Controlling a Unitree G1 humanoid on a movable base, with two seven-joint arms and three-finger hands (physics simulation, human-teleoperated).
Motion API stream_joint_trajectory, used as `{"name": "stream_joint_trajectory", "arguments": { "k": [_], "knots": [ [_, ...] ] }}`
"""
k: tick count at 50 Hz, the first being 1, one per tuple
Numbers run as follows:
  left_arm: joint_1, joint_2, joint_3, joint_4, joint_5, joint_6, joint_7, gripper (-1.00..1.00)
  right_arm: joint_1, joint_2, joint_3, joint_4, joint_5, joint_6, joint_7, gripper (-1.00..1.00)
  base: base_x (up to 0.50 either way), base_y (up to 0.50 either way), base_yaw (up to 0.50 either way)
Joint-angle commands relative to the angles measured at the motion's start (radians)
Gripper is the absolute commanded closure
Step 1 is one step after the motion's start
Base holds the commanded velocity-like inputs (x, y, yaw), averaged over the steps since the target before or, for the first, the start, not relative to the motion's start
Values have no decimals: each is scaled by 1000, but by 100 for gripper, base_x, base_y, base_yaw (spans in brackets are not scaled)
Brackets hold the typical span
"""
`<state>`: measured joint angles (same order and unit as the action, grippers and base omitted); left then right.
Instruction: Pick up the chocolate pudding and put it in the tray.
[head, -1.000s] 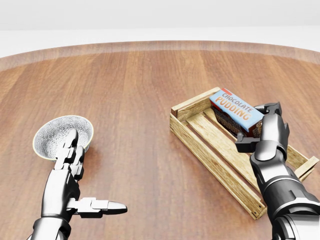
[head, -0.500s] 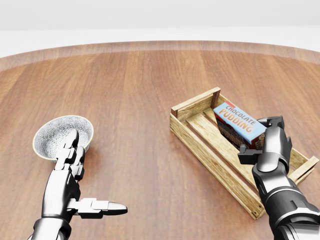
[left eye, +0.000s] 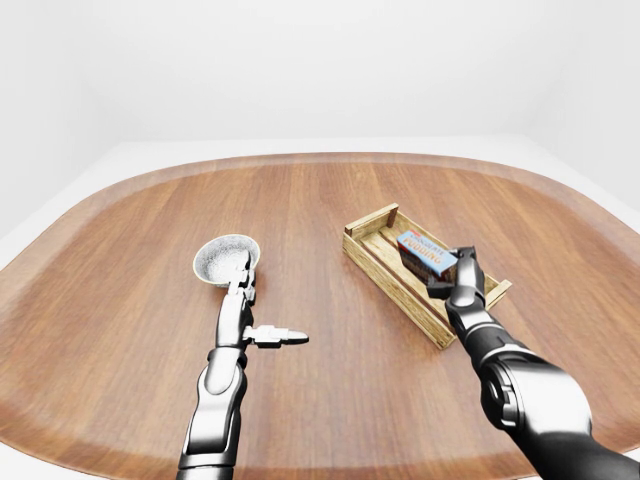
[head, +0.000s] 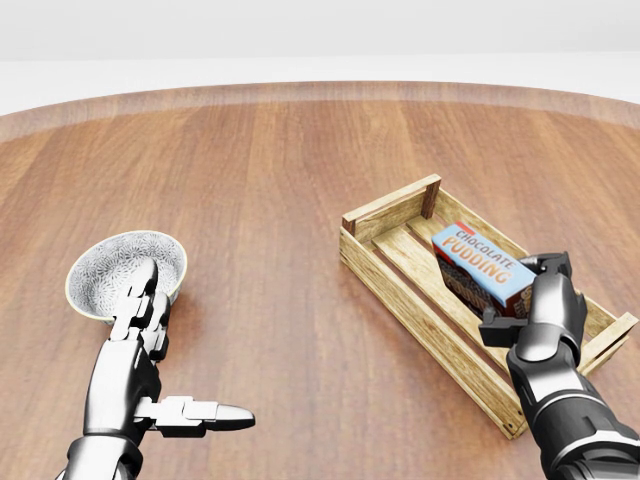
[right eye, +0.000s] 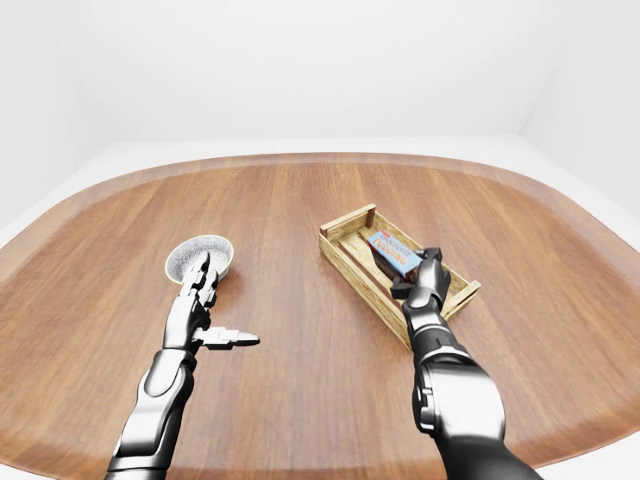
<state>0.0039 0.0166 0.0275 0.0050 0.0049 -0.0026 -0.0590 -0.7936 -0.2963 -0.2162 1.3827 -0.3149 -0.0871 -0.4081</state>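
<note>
One rounded brown wooden tabletop (head: 280, 170) has three loose things on or above it: one slatted light-wood tray (head: 400, 285), one blue-topped, dark-sided chocolate pudding box (head: 482, 265) with white lettering, and one speckled white-grey bowl with a cream rim (head: 105, 265). The pudding box is held just above the tray's floor, lengthwise along it in the middle-to-right part, one end tipped slightly up. The right hand (head: 535, 300) reaches into the tray from the bottom right of the head view, fingers closed round the lower-right end of the box, gripping it; the hand hides that end of the box and part of the tray's floor. The tray's left end and near wall are unobstructed. The bowl sits well apart from the tray, at the left of the head view. The left hand (head: 150, 345) is open and holds nothing: its fingers (head: 140, 290) stretch up over the bowl's lower rim, overlapping it in view, whether touching I cannot tell, and the thumb sticks out to the right above bare wood. Two metallic arms, two hands. Pale plain walls and floor surround the tabletop.
</note>
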Motion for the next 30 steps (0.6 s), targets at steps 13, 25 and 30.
{"name": "stream_joint_trajectory", "arguments": {
  "k": [13, 25, 30],
  "knots": [
    [1, 2, -1, -1, -4, -2, -9, -100, 22, 4, -8, -18, 10, 0, -22, 100, 0, 0, 0],
    [1, 2, -1, -1, -4, -2, -10, -100, 39, 11, -10, -16, 4, 0, -25, 100, 0, 0, 0],
    [1, 2, -1, -1, -4, -1, -9, -100, 46, 12, -13, -15, 4, 0, -25, 100, 0, 0, 0]
  ]
}}
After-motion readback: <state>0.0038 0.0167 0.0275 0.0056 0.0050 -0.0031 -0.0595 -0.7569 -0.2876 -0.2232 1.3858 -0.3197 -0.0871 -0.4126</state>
